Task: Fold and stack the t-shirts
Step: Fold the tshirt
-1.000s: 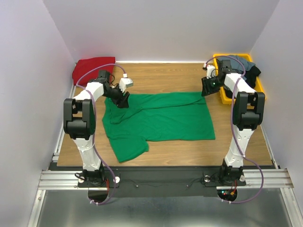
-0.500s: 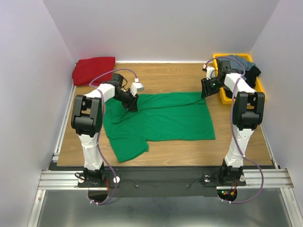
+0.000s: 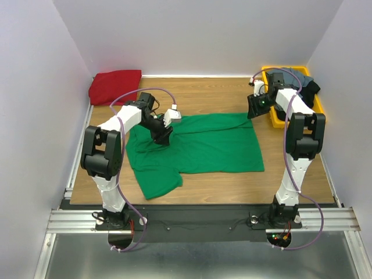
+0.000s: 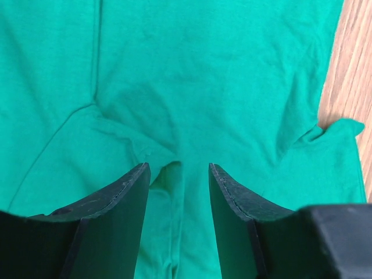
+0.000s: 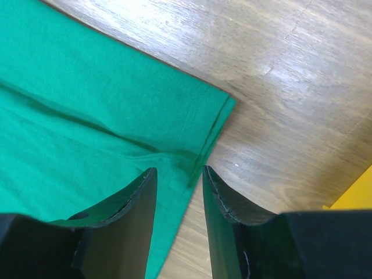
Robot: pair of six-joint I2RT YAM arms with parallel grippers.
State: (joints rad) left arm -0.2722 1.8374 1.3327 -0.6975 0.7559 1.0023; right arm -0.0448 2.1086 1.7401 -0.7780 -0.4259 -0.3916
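- Since a second ago, the left gripper [image 3: 163,138] has slid inward over the bright green soft-cloth t-shirt [image 3: 203,145], from its far corner opposite the yellow plastic tray [image 3: 278,121]; its jaws are apart and pinch nothing.
- The right gripper [image 3: 254,107], jaws apart too, hovers over the shirt corner nearest the tray, probably ready to pinch the hem.
- The shirt lies spread beside the tray, rumpled at one sleeve and only partly folded.

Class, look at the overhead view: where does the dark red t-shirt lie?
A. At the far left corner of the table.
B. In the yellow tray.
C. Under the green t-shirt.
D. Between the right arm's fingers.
A: the dark red t-shirt lies at the far left corner of the table, apart from the green t-shirt and on the opposite side from the yellow tray.
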